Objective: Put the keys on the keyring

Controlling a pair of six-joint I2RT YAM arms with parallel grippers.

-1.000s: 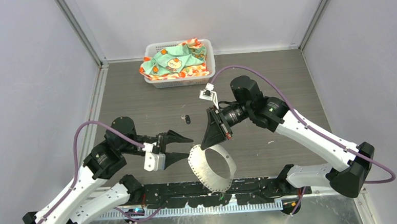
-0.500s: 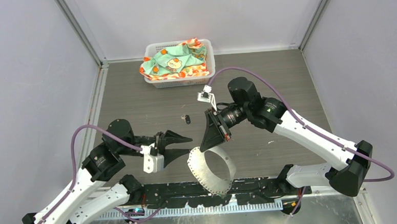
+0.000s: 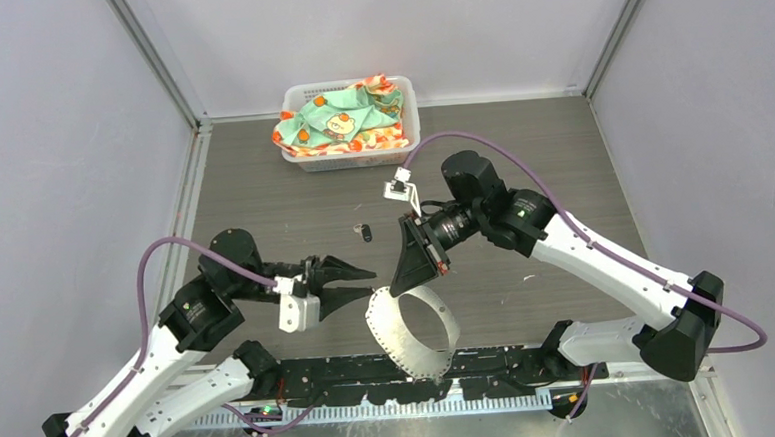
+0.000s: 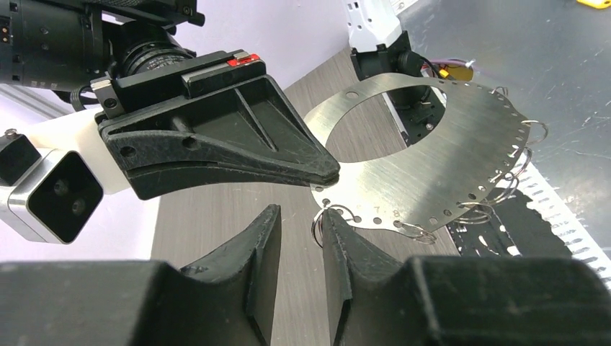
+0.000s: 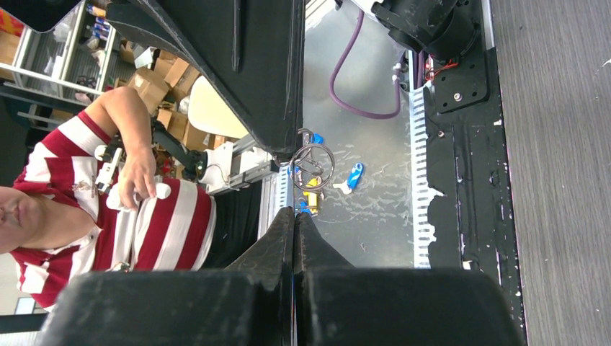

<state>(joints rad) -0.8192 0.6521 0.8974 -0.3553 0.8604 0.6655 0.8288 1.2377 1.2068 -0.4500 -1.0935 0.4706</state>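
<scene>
The keyring (image 3: 447, 321) is a wide, thin silver band with a holed edge, held in the air above the table's front. My right gripper (image 3: 400, 286) is shut on its upper left rim. The left wrist view shows that grip on the keyring (image 4: 432, 166). A small wire ring (image 4: 318, 223) hangs from one of its edge holes. My left gripper (image 4: 301, 213) is open, its jaws narrow, with that wire ring against the tip of the right finger (image 4: 339, 245). In the right wrist view the right gripper (image 5: 294, 211) is pressed together. A black-headed key (image 3: 366, 234) lies on the table behind the grippers.
A white basket (image 3: 300, 159) holding a patterned green cloth (image 3: 343, 116) stands at the back of the table. The black mounting rail (image 3: 491, 363) with both arm bases runs along the near edge, just below the keyring. Grey walls close in both sides.
My left gripper's jaws have narrowed and it has stayed near the keyring's left rim. The right gripper holds the keyring almost where it was, shifted slightly left.
</scene>
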